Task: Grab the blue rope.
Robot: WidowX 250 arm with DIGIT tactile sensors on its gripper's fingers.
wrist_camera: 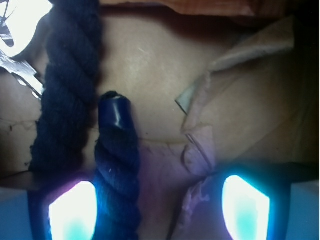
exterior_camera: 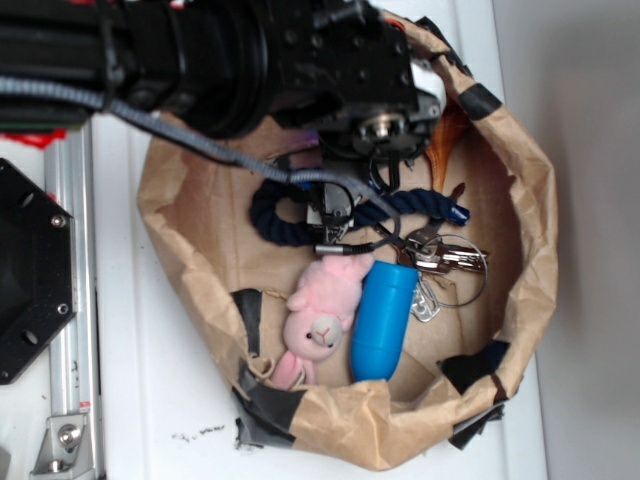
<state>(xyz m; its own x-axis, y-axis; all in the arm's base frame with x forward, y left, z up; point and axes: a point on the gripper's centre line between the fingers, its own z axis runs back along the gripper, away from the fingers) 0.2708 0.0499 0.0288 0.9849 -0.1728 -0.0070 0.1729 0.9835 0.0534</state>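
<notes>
A brown paper bag [exterior_camera: 200,215] with rolled edges stands open on the white table [exterior_camera: 150,400]. The black robot arm [exterior_camera: 200,50] reaches into it from the upper left. On the bag floor the blue rope [exterior_camera: 270,215] lies curved below the arm, one shiny end [exterior_camera: 455,212] pointing to the right. The gripper [wrist_camera: 159,207] is lowered over the rope with its fingers [wrist_camera: 245,207] spread apart; in the wrist view one capped rope end [wrist_camera: 116,112] lies between them, close to the left finger. Nearby lie a blue plastic cylinder [exterior_camera: 383,320], a pink plush toy [exterior_camera: 322,312] and a bunch of keys [exterior_camera: 440,262]
</notes>
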